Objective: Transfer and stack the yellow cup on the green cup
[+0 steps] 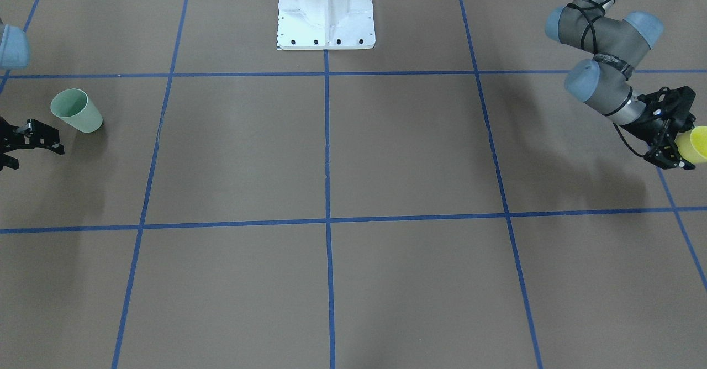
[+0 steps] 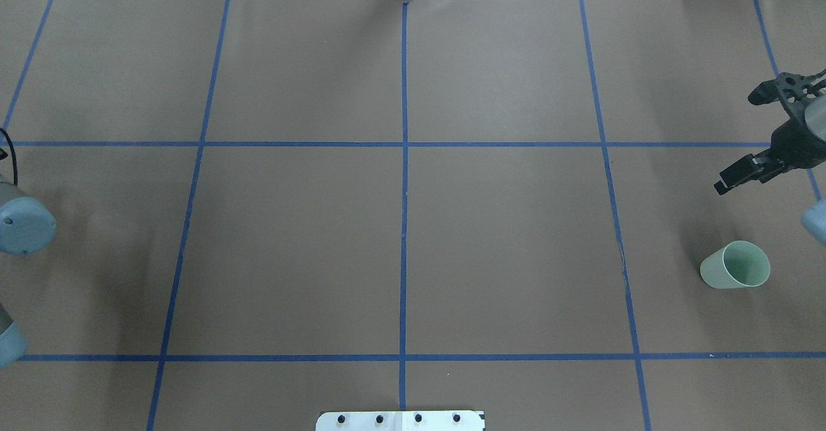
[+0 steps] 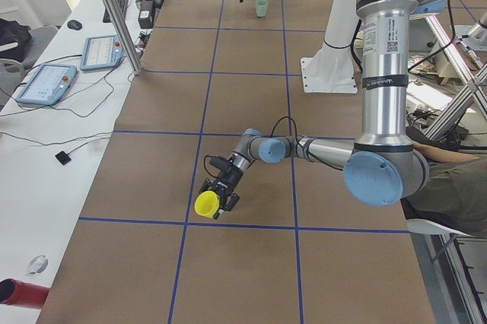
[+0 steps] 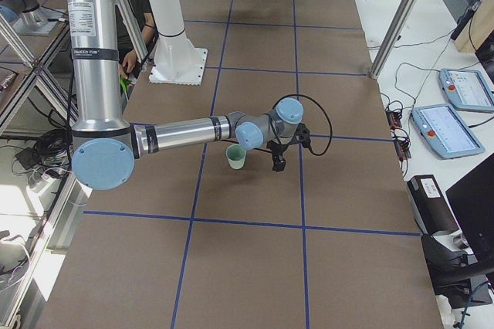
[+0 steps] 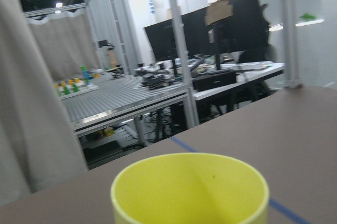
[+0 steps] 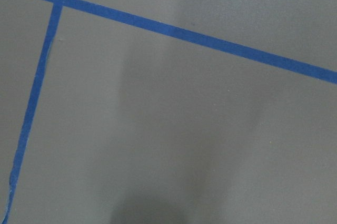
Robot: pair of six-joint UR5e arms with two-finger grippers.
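The yellow cup (image 1: 698, 143) is held tilted on its side in my left gripper (image 1: 684, 147), low over the table's left end. It also shows in the exterior left view (image 3: 205, 204), and its open mouth fills the bottom of the left wrist view (image 5: 189, 187). The green cup (image 2: 735, 265) stands upright at the table's right end, also seen in the front view (image 1: 77, 111) and the exterior right view (image 4: 236, 157). My right gripper (image 2: 747, 135) is open and empty, hovering just beyond the green cup, apart from it.
The white robot base (image 1: 326, 12) stands at the middle of the near edge. Blue tape lines (image 2: 404, 179) grid the brown table. A side bench with tablets (image 3: 47, 83) runs along the far side. A person sits by the robot (image 3: 456, 187).
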